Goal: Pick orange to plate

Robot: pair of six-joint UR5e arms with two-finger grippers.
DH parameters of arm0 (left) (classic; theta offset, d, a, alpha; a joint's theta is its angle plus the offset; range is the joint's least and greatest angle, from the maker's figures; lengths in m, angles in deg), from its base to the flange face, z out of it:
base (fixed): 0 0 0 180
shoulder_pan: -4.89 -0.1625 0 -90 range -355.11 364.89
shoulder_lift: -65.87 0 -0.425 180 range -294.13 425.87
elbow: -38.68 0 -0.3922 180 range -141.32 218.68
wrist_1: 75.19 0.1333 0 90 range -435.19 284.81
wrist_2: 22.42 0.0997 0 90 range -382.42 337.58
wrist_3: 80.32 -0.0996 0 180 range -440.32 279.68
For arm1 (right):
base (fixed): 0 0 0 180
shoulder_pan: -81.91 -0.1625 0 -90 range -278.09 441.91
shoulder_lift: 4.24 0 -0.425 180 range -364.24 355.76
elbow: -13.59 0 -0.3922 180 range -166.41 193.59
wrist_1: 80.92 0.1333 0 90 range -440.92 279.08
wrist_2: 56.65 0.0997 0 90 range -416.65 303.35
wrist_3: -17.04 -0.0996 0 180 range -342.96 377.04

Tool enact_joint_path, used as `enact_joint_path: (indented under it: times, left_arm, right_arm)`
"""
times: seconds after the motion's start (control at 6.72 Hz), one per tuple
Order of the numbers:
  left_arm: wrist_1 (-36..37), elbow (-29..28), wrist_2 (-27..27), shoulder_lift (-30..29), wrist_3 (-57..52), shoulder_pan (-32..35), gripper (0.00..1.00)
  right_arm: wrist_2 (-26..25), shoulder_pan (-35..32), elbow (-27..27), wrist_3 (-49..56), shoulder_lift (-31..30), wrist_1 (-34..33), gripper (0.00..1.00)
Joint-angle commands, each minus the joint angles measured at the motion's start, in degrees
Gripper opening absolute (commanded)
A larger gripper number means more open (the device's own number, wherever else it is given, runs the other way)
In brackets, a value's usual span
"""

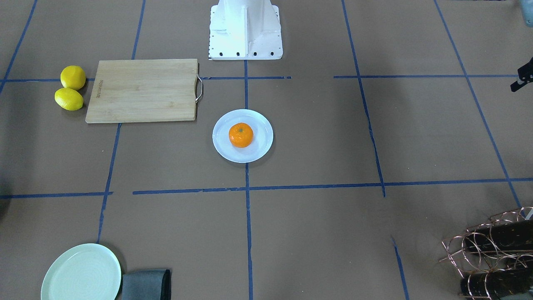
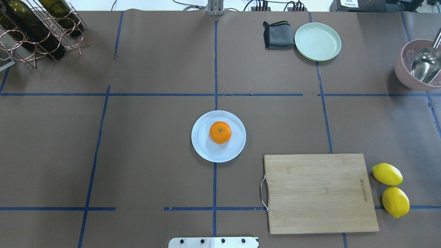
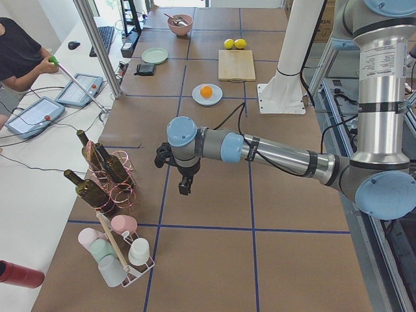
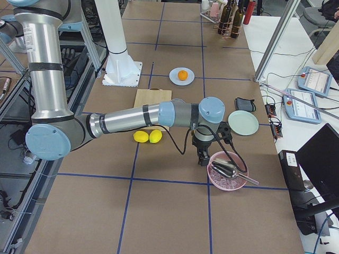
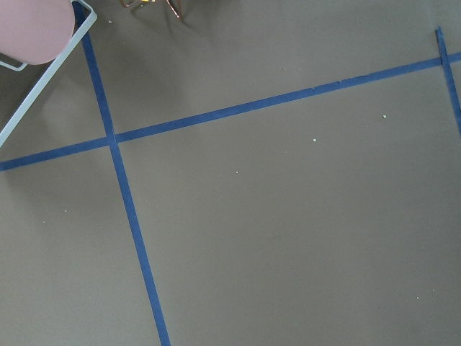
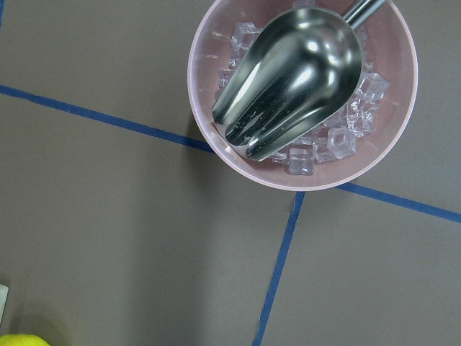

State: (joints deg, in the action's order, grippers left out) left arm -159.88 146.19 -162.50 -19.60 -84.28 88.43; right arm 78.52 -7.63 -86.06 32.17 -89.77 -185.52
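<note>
**Orange on the pale plate; both hands hanging out at the worktop ends**

The orange is sitting on the pale blue-white plate, near its centre, with the stem dot facing up. The plate is lying flat on the brown-papered worktop. It is straddling a blue tape line, mid-worktop in front of the robot base.

The left hand is hanging fingers-down over bare worktop, near the copper wine rack and well apart from the plate. It is showing clearly only from the side, so I cannot tell how wide it is standing. Its wrist camera is looking down on brown paper and crossing tape.

The right hand is hovering at the opposite end, just beside the pink bowl, also well apart from the plate. Its spread cannot be told either. Its wrist camera is looking into the bowl, where a metal scoop is resting on ice cubes.

Two lemons are lying side by side just beside the short edge of the bamboo cutting board. A mint-green plate and a folded grey cloth are sitting together near the far edge.
</note>
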Motion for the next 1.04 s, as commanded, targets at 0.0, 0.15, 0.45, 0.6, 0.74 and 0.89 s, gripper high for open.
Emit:
enact_joint_path:
  times: [0.0,0.15,0.45,0.6,0.74,0.89]
  left_arm:
    - [0.1,0.4,-0.2,2.3,-0.3,0.1,1.00]
    - [-0.5,0.2,-0.2,4.0,-0.6,0.1,1.00]
    - [-5.2,-5.6,-2.3,2.9,-0.5,0.0,1.00]
    - [-6.5,-7.8,-1.7,1.5,0.0,0.0,1.00]
    - [-6.5,-8.5,-1.7,0.1,-0.3,0.7,1.00]
    - [-6.2,-8.3,-1.5,0.0,-0.5,1.4,1.00]
  right_arm:
    - [-1.4,1.2,-0.8,-0.9,-0.2,-0.1,1.00]
    - [-2.7,1.3,-0.8,-0.7,-1.1,0.0,1.00]
    - [-1.9,2.3,-0.7,-0.6,-1.7,0.0,1.00]
    - [-1.8,3.2,-0.7,-0.9,-1.7,0.1,1.00]
    - [-1.6,3.3,-0.6,-0.8,-1.7,0.1,1.00]
    - [-1.5,3.3,-0.6,-0.5,-2.3,0.1,1.00]
